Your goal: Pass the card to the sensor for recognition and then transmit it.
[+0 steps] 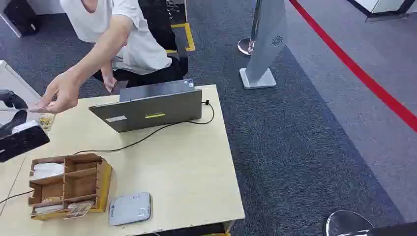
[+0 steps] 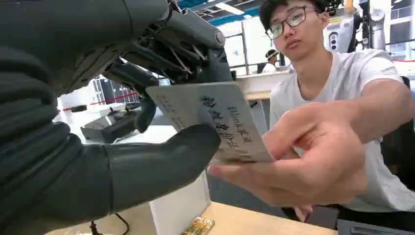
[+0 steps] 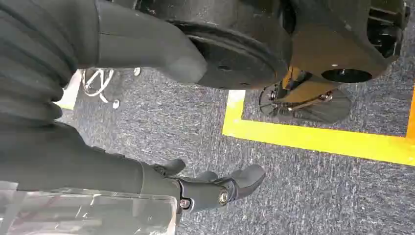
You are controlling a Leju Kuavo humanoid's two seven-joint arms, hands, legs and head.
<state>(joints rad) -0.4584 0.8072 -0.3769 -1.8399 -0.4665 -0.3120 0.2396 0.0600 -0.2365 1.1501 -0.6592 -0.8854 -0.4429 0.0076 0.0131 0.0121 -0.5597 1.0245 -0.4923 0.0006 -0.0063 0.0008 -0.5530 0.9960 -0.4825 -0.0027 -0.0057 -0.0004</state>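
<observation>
Fingers (image 2: 161,49) and thumb of the left hand (image 2: 122,122) pinch the card (image 2: 215,117), person's hand (image 2: 303,161) touching it.

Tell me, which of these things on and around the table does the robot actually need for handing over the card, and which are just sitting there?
Part of the job:
card, pinched by the left hand
person's hand taking hold of it
grey sensor pad

Just lying about:
laptop and its black cable
wooden organiser box
right hand, hanging over the carpet, holding nothing
</observation>
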